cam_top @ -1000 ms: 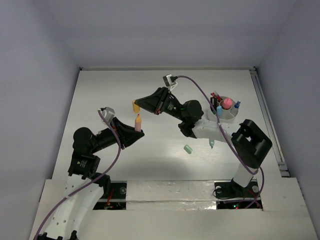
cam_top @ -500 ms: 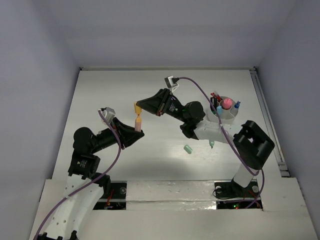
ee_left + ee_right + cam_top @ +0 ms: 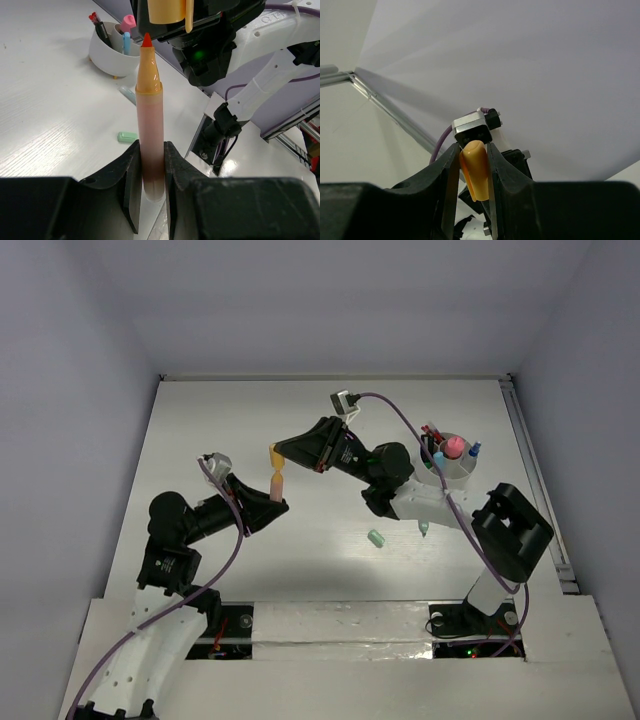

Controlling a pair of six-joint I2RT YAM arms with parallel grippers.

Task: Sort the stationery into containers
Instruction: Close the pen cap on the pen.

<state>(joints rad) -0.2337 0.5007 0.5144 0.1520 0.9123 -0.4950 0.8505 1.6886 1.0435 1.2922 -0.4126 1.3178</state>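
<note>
The left gripper (image 3: pixel 150 170) pinches a red-tipped orange marker (image 3: pixel 148 100) upright; the right gripper (image 3: pixel 471 160) pinches its orange plastic cap (image 3: pixel 476 172) just above. Best to centre the cap, then press straight down.

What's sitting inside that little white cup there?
The cup holds a pink-capped bottle, red pens and blue markers. Their lower ends are hidden by its wall.

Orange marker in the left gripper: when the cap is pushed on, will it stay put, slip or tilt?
Probably stiff: the orange marker stands straight, unbent. It may slide or tilt, since the left gripper pinches only its smooth, round lower end. The cap in the right gripper looks small, likely light.
</note>
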